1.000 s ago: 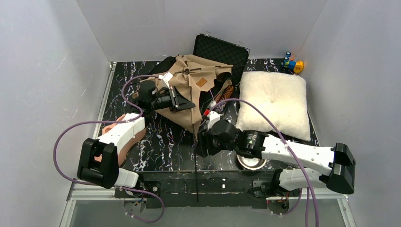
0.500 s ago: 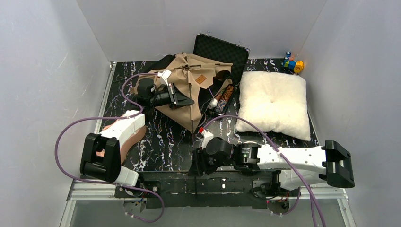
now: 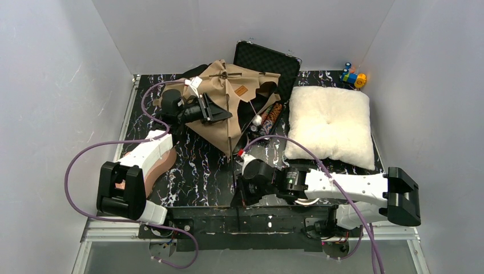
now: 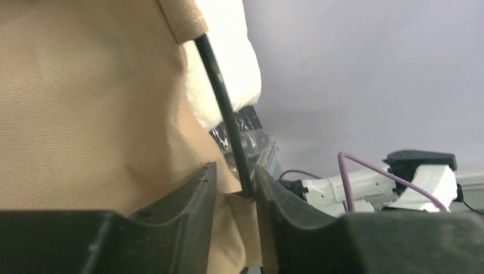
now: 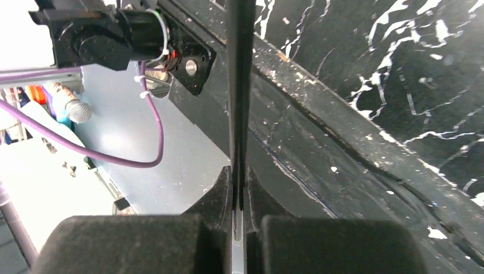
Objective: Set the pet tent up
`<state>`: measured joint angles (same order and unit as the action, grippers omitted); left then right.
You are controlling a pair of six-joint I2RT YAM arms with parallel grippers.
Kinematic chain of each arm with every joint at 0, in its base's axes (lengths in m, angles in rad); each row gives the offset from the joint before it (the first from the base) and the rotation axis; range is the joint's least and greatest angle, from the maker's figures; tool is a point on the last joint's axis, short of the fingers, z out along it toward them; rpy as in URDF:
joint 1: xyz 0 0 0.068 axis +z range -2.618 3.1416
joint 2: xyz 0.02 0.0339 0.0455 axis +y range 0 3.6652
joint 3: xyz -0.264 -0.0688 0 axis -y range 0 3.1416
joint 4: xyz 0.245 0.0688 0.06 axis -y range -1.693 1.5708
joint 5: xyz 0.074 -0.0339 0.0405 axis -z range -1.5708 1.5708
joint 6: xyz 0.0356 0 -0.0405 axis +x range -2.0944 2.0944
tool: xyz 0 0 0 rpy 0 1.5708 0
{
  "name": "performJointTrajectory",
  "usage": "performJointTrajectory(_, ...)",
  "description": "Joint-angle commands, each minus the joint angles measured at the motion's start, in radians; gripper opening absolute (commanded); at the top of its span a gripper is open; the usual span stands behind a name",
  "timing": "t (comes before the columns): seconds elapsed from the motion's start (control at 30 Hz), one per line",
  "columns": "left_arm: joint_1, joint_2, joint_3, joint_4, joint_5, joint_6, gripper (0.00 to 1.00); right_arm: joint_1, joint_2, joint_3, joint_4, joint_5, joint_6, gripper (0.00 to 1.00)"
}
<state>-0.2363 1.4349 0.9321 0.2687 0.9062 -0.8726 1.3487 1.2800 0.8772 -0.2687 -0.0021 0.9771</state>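
I list: left hand (image 4: 234, 178) partly open around the pole at the pet tent's middle; right hand (image 5: 238, 184) pinching a black pole (image 5: 240, 85) just before the tent.

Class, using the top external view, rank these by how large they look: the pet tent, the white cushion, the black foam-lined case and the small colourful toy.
1. pet tent.
2. white cushion.
3. black case, partly hidden behind the tent.
4. colourful toy, clearly smallest.

White-shelled arms (image 3: 149, 154), black joints (image 3: 120, 191), looping purple cables (image 3: 74, 165), matte black pincer fingers (image 4: 188, 200)
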Motion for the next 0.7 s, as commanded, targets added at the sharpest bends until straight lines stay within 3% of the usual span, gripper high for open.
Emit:
performJointTrajectory(0.0, 0.019, 0.002, 0.034, -0.036, -0.003, 0.098, 0.37, -0.104, -0.015, 0.089, 0.019, 0.041, -0.077, 0.01)
performJointTrajectory(0.2, 0.018, 0.001, 0.034, -0.094, 0.028, 0.149, 0.44, -0.184, 0.044, 0.163, 0.008, 0.011, -0.153, 0.01)
performJointTrajectory(0.67, -0.065, -0.071, -0.085, -0.178, 0.006, 0.212, 0.47, -0.295, 0.119, 0.244, 0.064, -0.047, -0.235, 0.01)
